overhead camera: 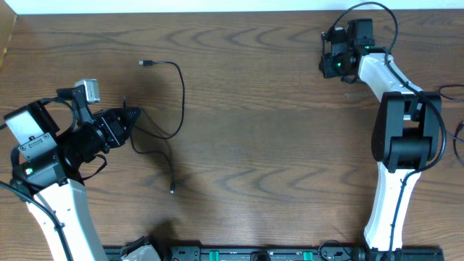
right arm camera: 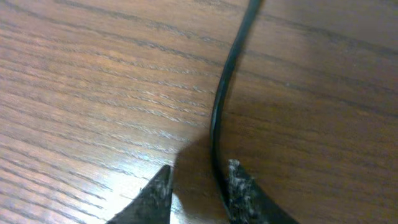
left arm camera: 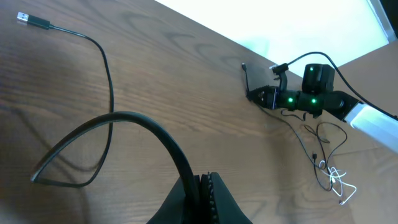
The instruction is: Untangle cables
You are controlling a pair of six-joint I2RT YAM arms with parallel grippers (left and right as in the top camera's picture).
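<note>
The left arm (overhead camera: 64, 217) rises from 7 o'clock in the overhead view, its white link leaning toward 11 o'clock up to a black wrist at 9 o'clock. There the left gripper (overhead camera: 123, 122) points toward 3 o'clock with its 2 fingers (left arm camera: 211, 199) pressed together on a cable (left arm camera: 149, 127). The right arm (overhead camera: 406, 138) stands up from 5 o'clock, bends at a black elbow near 3 o'clock and stretches its white forearm toward 11 o'clock to the right gripper (overhead camera: 337, 61) at 1 o'clock, which faces downward with its 2 fingertips (right arm camera: 241, 186) parted.
</note>
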